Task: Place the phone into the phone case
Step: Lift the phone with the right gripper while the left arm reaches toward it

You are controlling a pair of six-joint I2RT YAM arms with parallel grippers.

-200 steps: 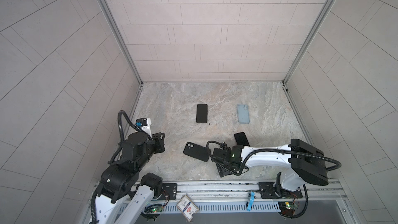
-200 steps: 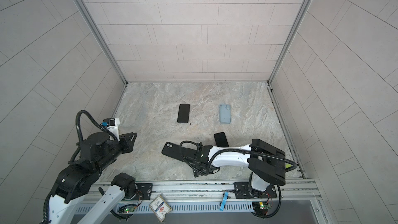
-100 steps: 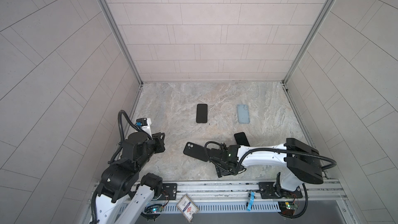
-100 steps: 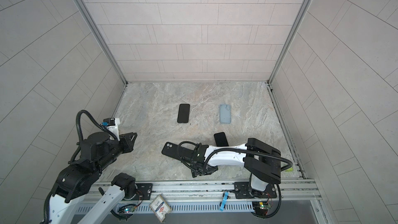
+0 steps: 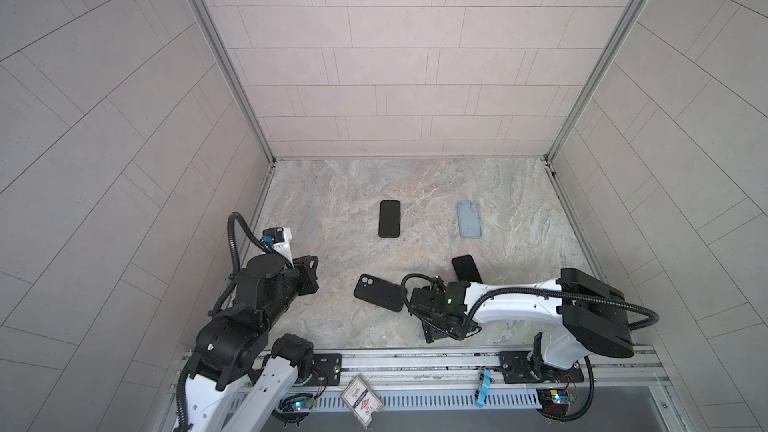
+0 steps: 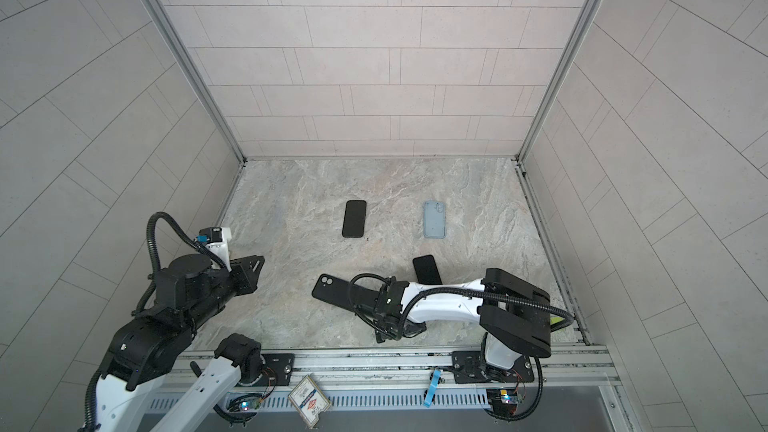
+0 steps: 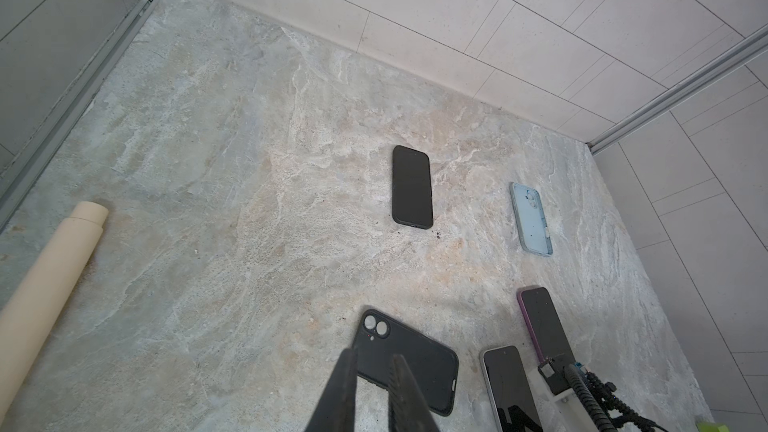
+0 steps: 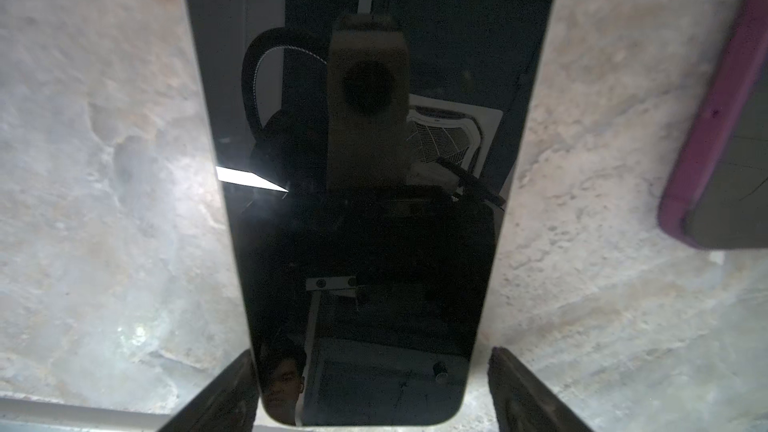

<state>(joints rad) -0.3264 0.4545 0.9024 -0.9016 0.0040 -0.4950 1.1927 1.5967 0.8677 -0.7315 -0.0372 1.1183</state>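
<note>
A phone (image 8: pixel 365 160) with a glossy black screen and pale rim lies flat near the table's front, also seen in the left wrist view (image 7: pixel 509 384). My right gripper (image 8: pixel 372 353) is open and straddles its near end. One fingertip (image 8: pixel 243 367) sits against the phone's edge; a gap remains on the opposite side. In both top views this gripper (image 5: pixel 436 324) (image 6: pixel 390 326) hides the phone. A black phone case (image 5: pixel 378 292) (image 7: pixel 409 361) lies back-up just left of it. A light blue case (image 5: pixel 469 219) lies farther back. My left gripper (image 7: pixel 374 355) (image 5: pixel 307 274) hovers at the left, fingers narrowly apart, holding nothing.
A dark phone in a black case (image 5: pixel 390 219) lies mid-table at the back. A phone in a purple case (image 5: pixel 466 268) (image 8: pixel 723 126) lies close beside the right gripper. A cream tube (image 7: pixel 50 284) lies by the left wall. Tiled walls enclose three sides.
The right gripper has shifted slightly over the phone and its jaws have narrowed a little. The left arm has not moved.
</note>
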